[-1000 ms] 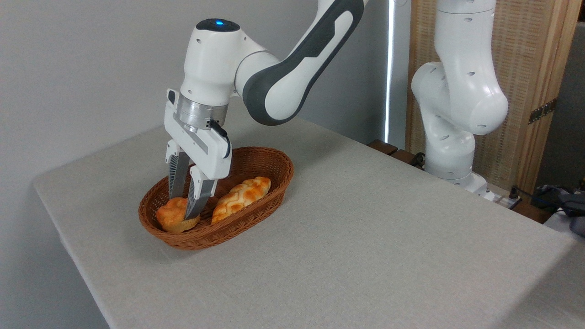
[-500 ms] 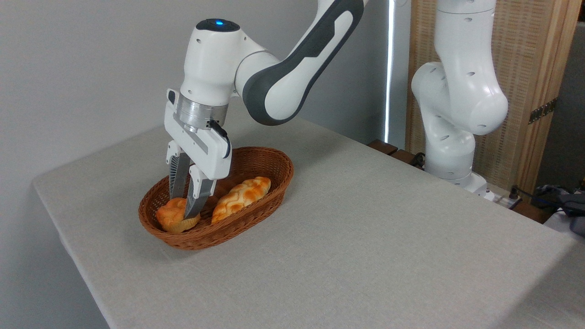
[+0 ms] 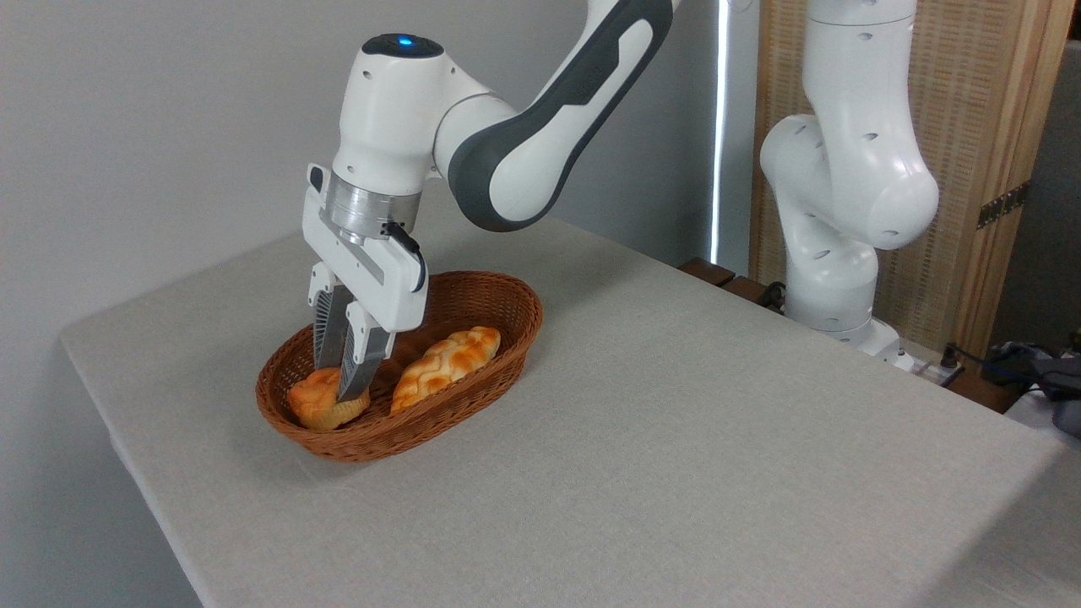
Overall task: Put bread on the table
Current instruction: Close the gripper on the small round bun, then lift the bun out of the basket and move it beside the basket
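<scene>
Hand (image 3: 342, 387) clamped on bread (image 3: 319, 402) inside basket (image 3: 473, 291); shallow pinch on soft crust, could slip or snag rim lifting toward desk (image 3: 676, 439).

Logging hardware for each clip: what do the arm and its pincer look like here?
A glossy white arm with dark grey joint panels, a blue light on top and a silver wrist ring. The white pincer has a short black cable and two ribbed grey fingers.

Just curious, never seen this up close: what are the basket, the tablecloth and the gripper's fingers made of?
Wicker basket: woven brown cane or rattan, slightly glossy, weave visible. Table cloth: matte grey-beige, linen-like fabric with fine texture. Gripper fingers: grey and ribbed, probably plastic or rubber; hard to tell.
</scene>
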### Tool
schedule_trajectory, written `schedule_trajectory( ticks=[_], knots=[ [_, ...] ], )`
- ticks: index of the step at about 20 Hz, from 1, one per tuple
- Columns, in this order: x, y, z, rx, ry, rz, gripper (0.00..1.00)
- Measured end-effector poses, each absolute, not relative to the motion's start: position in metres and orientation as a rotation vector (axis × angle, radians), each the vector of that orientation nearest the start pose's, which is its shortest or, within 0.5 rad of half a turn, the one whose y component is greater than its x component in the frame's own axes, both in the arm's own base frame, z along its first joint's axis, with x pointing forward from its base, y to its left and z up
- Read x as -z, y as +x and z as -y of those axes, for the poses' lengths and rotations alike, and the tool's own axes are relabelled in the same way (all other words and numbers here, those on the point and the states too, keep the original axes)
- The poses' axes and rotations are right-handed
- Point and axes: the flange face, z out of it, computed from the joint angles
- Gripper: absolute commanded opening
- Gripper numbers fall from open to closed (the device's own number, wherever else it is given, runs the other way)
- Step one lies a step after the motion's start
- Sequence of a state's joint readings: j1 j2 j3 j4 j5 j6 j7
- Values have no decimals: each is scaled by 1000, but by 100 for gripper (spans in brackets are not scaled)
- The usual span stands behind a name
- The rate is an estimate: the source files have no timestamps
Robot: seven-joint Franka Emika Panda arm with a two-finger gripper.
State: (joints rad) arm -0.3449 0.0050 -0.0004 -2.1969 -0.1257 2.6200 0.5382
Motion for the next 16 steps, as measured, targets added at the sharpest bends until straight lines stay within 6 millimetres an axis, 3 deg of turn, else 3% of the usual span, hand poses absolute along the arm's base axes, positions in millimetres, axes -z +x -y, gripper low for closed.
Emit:
schedule_trajectory(
  ticks=[5,9,12,16],
  knots=[
    [-428,534,188,660,-2880,-1194,52],
    [-437,535,189,549,-2909,-1215,52],
    [-458,538,186,416,-2942,-1233,52],
    [-495,546,164,317,-2983,-1197,52]
  ],
)
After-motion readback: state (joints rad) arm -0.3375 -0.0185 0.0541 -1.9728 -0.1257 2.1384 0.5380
